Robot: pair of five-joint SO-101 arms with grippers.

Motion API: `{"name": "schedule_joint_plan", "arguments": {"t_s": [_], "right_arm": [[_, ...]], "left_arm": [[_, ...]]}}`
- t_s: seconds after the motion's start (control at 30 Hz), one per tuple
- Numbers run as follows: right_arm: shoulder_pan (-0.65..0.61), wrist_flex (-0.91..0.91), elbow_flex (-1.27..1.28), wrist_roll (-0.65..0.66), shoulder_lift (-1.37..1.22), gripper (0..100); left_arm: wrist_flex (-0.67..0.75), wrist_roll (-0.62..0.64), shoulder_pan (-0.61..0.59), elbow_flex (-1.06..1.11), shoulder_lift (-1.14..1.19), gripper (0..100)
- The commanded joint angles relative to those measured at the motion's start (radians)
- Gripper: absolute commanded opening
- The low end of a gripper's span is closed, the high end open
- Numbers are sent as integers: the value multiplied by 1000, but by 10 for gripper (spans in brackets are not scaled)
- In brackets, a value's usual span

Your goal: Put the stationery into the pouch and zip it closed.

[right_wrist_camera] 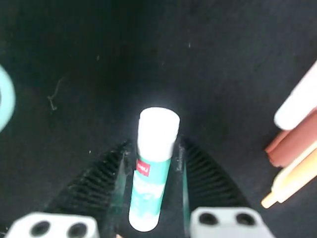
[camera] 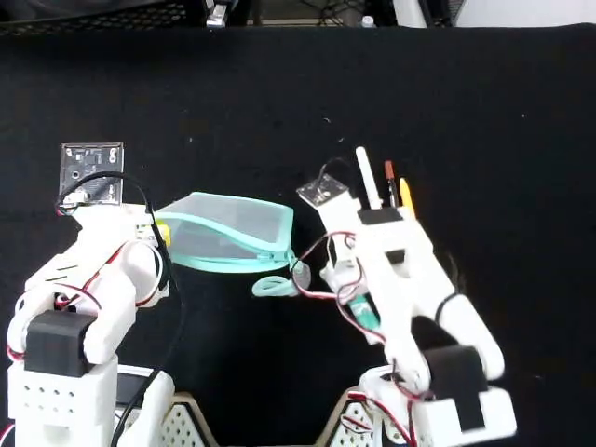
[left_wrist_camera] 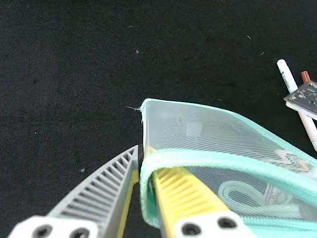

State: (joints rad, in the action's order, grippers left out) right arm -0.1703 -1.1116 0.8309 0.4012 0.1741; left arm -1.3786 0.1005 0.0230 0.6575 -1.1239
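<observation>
The mint mesh pouch lies left of centre with its zipper open. My left gripper is shut on the pouch's left end, with the yellow finger inside the mouth and the grey finger outside. My right gripper is part open around a glue stick with a white cap and teal body, on the black cloth right of the pouch; the glue stick peeks out under the right arm. A white pen, a brown pen and a yellow pen lie side by side beyond the right arm.
A mint loop lies at the pouch's near right corner. Something pale shows through the mesh inside the pouch. Black cloth covers the table, with open room behind and to the far right. Red and white cables hang beside the right arm.
</observation>
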Motion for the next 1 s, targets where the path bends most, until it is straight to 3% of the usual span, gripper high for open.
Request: {"name": "schedule_joint_plan", "arguments": {"t_s": [0.0, 0.37, 0.53, 0.97], "right_arm": [[-14, 6, -81, 0, -39, 123], [-32, -28, -162, 2, -110, 126], [-104, -63, -176, 31, -117, 207], [-106, 6, -188, 32, -130, 145]], "left_arm": [[18, -2, -1, -5, 2, 30], [20, -2, -1, -5, 2, 30], [20, -2, -1, -5, 2, 30], [18, -2, -2, -5, 2, 30]]}}
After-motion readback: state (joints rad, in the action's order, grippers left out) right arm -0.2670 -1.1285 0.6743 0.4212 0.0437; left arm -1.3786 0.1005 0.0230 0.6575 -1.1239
